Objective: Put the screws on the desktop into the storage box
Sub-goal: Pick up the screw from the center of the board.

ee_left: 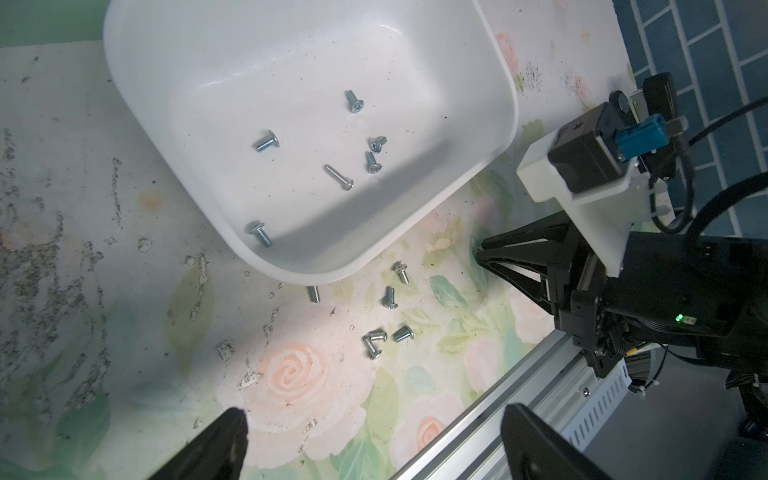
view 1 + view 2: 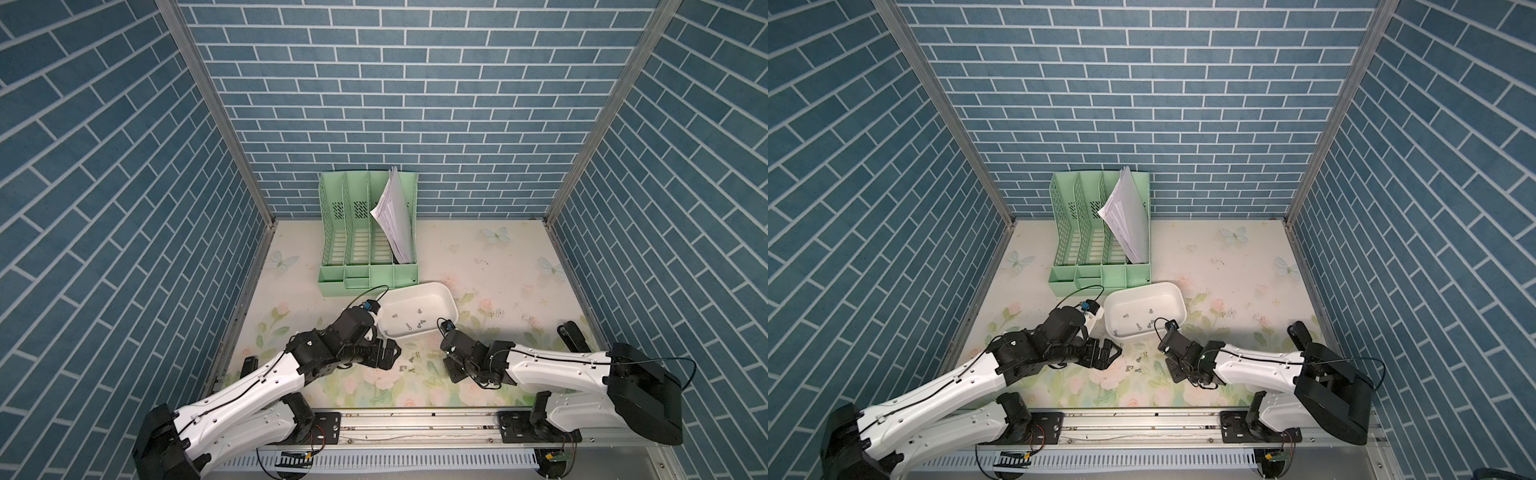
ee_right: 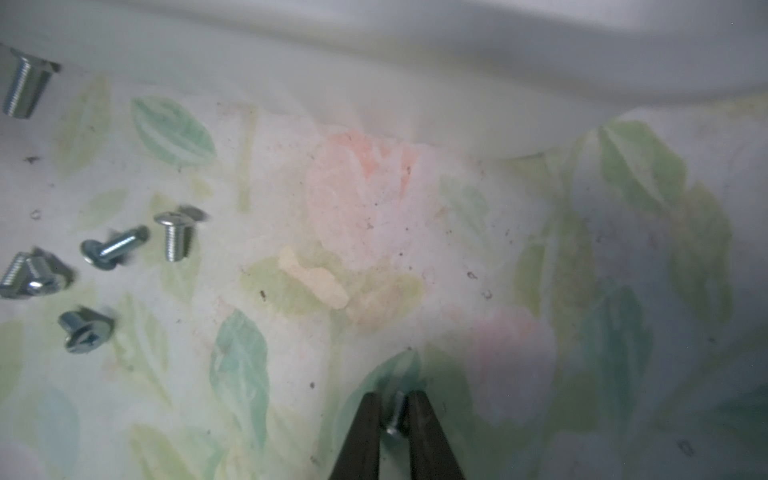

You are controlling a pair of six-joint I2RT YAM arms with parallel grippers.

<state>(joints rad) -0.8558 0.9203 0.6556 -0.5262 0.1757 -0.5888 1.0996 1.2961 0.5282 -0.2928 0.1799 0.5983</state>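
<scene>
Six screws (image 1: 266, 141) in the storage box (image 1: 141, 116), six more loose on the desktop (image 1: 124, 332). Right gripper (image 3: 395, 399) pinches one screw (image 3: 395, 428); left gripper (image 1: 374, 415) gapes wide.

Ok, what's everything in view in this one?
desktop: one, cream floral.
box: one, white, mid desktop.
screws in box: six, grey, scattered.
loose screws: six, grey, on desktop by box's near rim.
held screw: one, grey, between right jaws.
organiser: one, mint green, at back.
papers: one stack, white, in organiser's end slot.
walls: three, blue brick.
left arm: white and black, jaws open beside loose screws.
right arm: white and black, jaws shut on held screw.
</scene>
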